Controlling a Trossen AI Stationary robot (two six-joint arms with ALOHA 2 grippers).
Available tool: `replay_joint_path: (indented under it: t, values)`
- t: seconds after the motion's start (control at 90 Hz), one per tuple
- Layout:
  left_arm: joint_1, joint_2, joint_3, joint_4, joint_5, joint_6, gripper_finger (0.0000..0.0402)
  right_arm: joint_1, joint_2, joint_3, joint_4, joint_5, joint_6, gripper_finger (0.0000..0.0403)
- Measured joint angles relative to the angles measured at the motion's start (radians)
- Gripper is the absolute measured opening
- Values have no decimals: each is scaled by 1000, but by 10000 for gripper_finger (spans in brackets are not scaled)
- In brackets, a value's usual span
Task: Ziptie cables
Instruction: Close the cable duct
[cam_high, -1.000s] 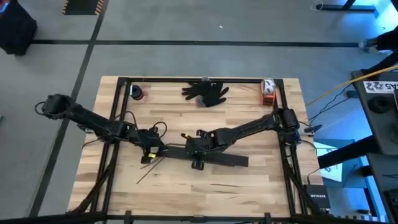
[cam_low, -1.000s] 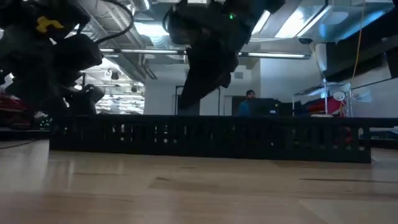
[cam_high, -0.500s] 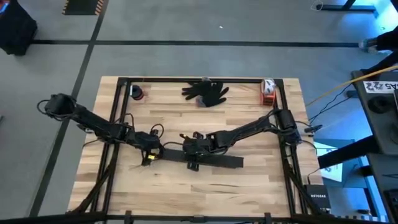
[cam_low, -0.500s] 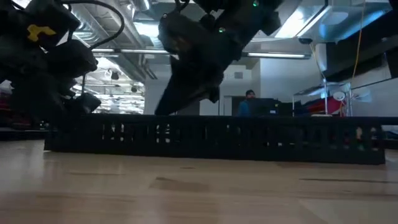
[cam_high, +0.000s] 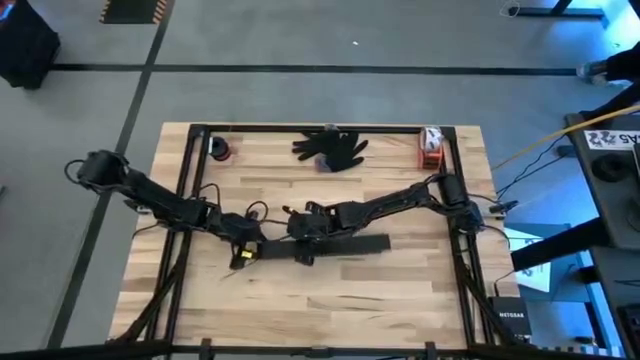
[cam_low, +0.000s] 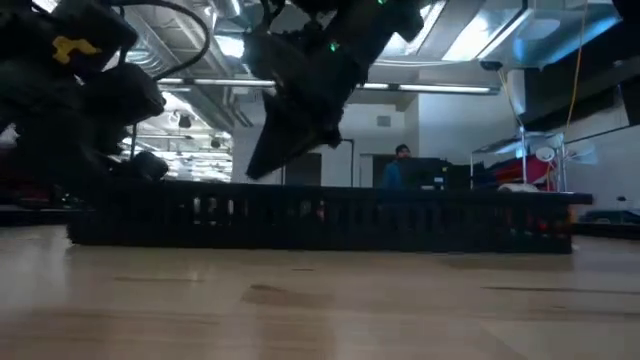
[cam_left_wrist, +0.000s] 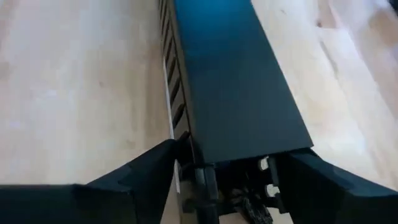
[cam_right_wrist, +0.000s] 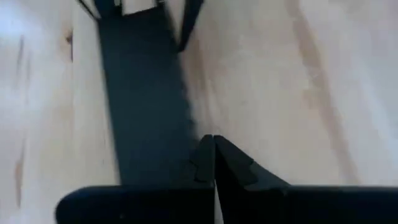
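slotted bar (cam_high: 330, 246) shifted left (both grippers there)

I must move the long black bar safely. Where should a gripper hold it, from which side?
Likely from above, across its narrow width: the black bar lies flat on the table with slotted walls. The left gripper straddles its left end, open; the right gripper, shut, sits by it.

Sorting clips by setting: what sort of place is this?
Probably a lab or workshop: exposed ceiling ducts, a person at a desk in the background, and a framed wooden table on a taped concrete floor.
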Motion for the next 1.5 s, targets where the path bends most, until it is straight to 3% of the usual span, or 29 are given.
replay_joint_path:
  t: [0.256, 0.4, 0.667, 0.889, 1.189, 1.356, 1.5]
  values:
    - [0, -117, 94, -321, -6, 20, 268, 4, -25, 36, -132, -37, -30, 0]
    - [2, -141, 97, -313, -39, 29, 269, 19, -27, 36, -63, -126, -6, 0]
    - [7, -128, 97, -272, -53, 5, 269, 72, 21, 25, 88, -62, 49, 0]
    - [19, -128, 94, -287, -60, 7, 269, 69, 82, 31, 51, -52, 55, 0]
    - [16, -182, 228, -673, -68, -61, 269, 69, 97, 2, 57, -58, 60, 0]
    - [-16, -260, 246, -686, -82, -53, 269, 68, 92, 27, 40, -48, 51, 0]
    - [-44, -290, 132, -537, -118, 5, 269, 69, 87, 51, 12, -17, 44, 0]
